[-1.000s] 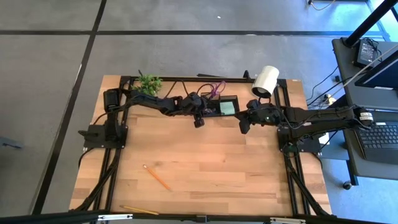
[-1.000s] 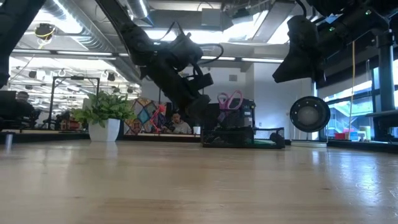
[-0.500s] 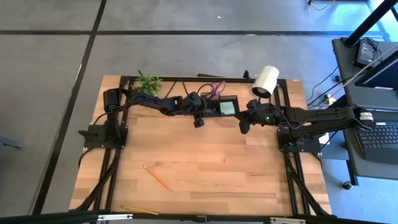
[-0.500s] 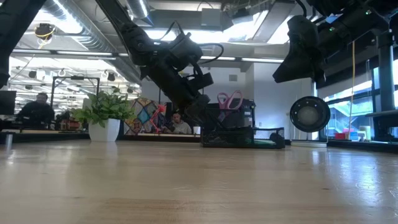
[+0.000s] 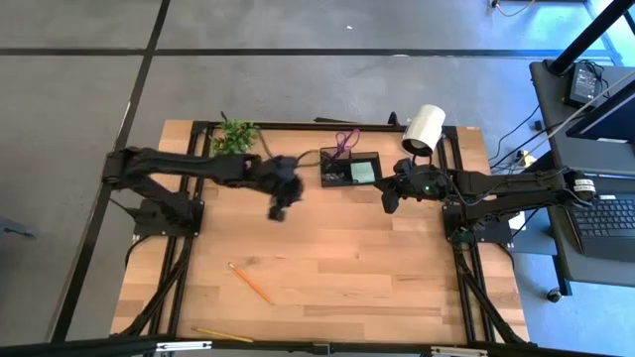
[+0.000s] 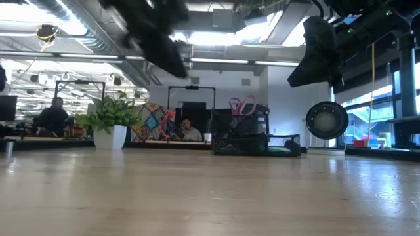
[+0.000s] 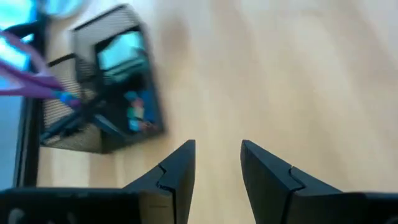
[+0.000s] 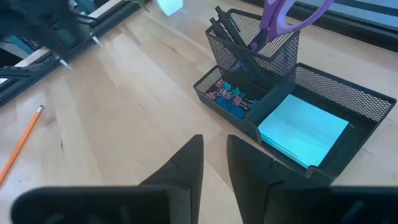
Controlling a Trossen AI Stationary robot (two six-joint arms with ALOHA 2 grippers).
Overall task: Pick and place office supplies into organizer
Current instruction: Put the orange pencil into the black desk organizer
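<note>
Left gripper (image 5: 279, 209) empty, fingers parted with a clear gap between them, hanging over bare wood just beside the organizer (image 5: 349, 170), on the plant side. Right gripper (image 5: 390, 201) also empty, fingers narrowly parted, parked just off the organizer's opposite side, near the white cylinder (image 5: 425, 127). Inside the organizer: purple scissors (image 8: 283, 15) and black pens (image 8: 231, 28) upright in the tall cup, blue clips in the small front bin, sticky-note pad (image 8: 303, 129) flat in the wide bin. Orange pencil (image 5: 251, 283) loose on the table, well apart from the organizer toward the front edge; yellow pencil (image 5: 222, 335) farther out yet. Step judged: between placements, heading for a fresh pick. Next move likely calls for reaching to the orange pencil, aligning fingers across its shaft, closing.
</note>
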